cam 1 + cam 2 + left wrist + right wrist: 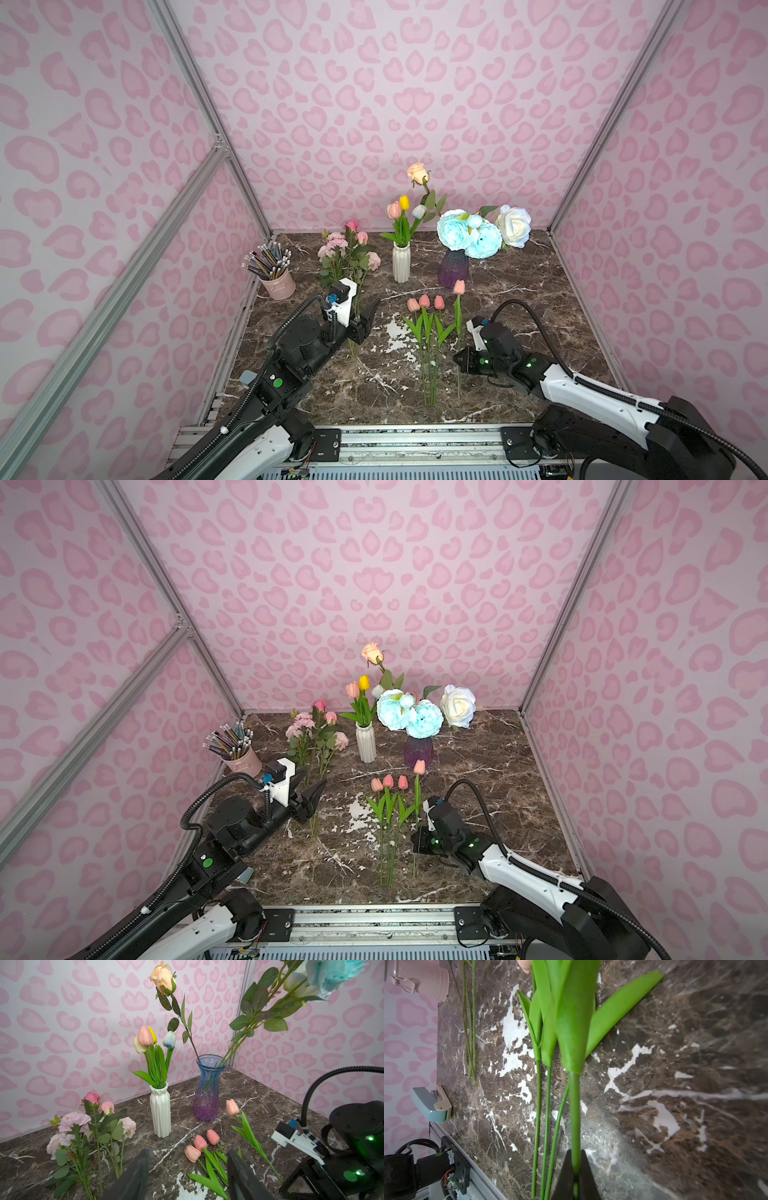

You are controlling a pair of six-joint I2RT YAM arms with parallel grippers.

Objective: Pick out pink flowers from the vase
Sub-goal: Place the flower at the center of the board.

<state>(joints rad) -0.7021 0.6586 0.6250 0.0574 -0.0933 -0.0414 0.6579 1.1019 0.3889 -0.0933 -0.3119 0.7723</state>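
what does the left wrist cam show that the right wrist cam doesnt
Left wrist only: the white vase with one pink tulip in it, the purple glass vase, the blooms of the pink roses lying on the table, and the open left gripper.
Right wrist only: the right gripper shut on the stem of the held tulip, seen close up, and the pink cup.
Both: the marble table, the held tulip and the three laid-down tulips.
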